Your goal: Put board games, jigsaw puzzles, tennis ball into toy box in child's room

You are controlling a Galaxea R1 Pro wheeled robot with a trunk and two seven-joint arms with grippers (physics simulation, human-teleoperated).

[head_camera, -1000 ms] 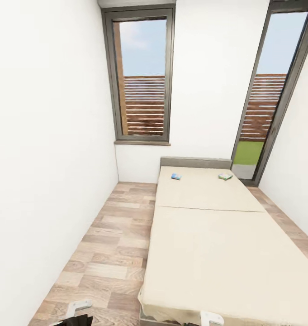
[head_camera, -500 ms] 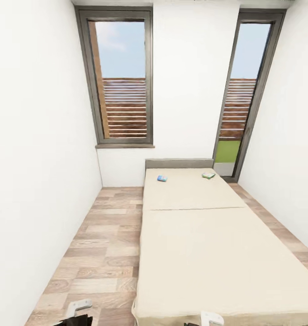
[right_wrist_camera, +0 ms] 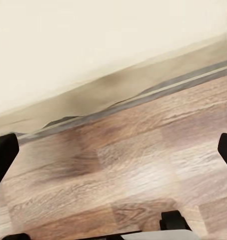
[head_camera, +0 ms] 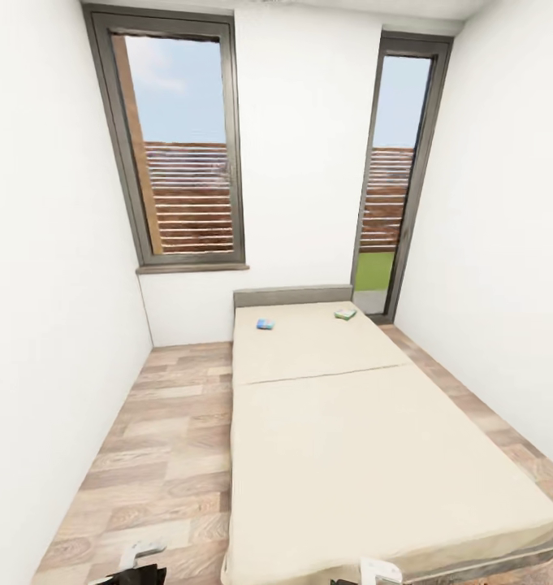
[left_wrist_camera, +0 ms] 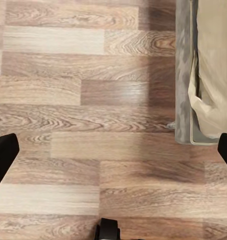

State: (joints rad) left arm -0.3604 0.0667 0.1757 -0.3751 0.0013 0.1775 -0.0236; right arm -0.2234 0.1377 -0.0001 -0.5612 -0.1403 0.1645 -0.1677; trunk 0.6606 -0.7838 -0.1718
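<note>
Two board games, blue (head_camera: 265, 324) and green (head_camera: 345, 313), at twelve o'clock on the bed (head_camera: 365, 455); view has swung right, both pincers spread, empty.

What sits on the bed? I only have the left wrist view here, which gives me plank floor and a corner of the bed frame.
Observer: In the head view, two small flat boxes lie near the headboard: a blue board game and a green-white board game, apart from each other on the bed.
Operator: Is the right gripper holding anything?
Observer: No. The right wrist view shows the right gripper open, fingertips wide apart, with only wood floor and the bed's edge between them.
Operator: And where is the robot standing?
Observer: At the foot of the bed, facing two tall windows on the far wall.
</note>
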